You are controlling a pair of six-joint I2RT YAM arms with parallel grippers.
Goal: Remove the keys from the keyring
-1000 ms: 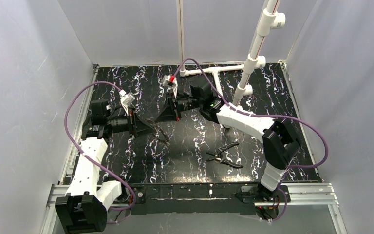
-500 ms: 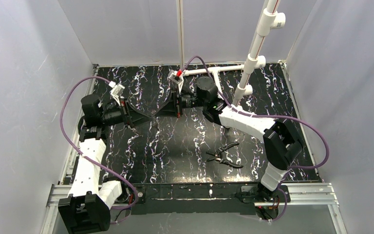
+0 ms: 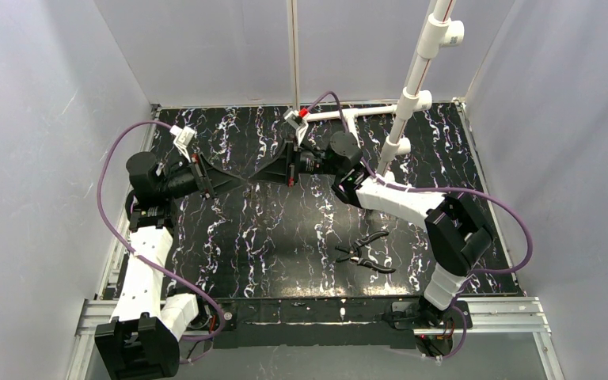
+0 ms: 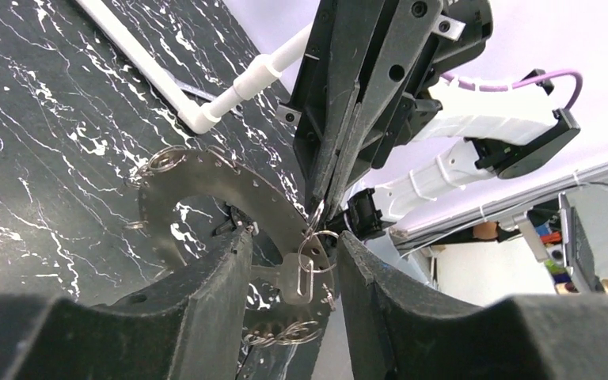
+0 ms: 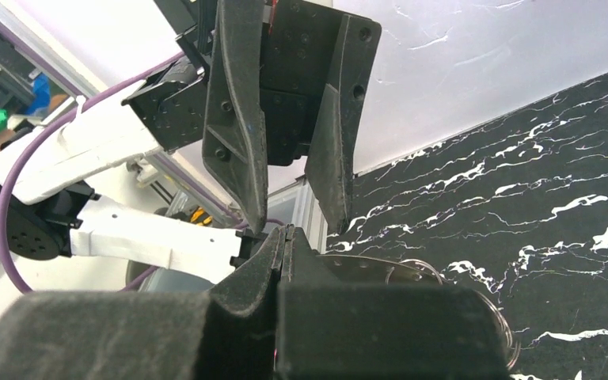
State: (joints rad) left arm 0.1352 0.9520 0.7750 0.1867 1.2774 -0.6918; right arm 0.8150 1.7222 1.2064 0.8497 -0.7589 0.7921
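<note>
The keyring (image 4: 206,178) is a silvery-grey flat metal circle with holes and several small wire rings along its band. It hangs in the air between my two grippers. A silver key (image 4: 294,279) hangs from one small wire ring on it. My right gripper (image 4: 321,207) is shut on that small wire ring. My left gripper (image 4: 293,237) is open, with the key head in the gap between its fingers. In the top view the left gripper (image 3: 243,181) and right gripper (image 3: 258,180) meet tip to tip above the table. The right wrist view shows my right gripper (image 5: 283,231) shut, the keyring (image 5: 372,265) behind it.
Black-handled pliers (image 3: 364,253) lie on the black marbled table at the front right. A white PVC pipe stand (image 3: 412,87) rises at the back right and shows in the left wrist view (image 4: 229,91). Grey walls enclose the table.
Both grippers have risen and moved toward the far side together, staying tip to tip. The keyring, which hung lower between them, has come up with them.
</note>
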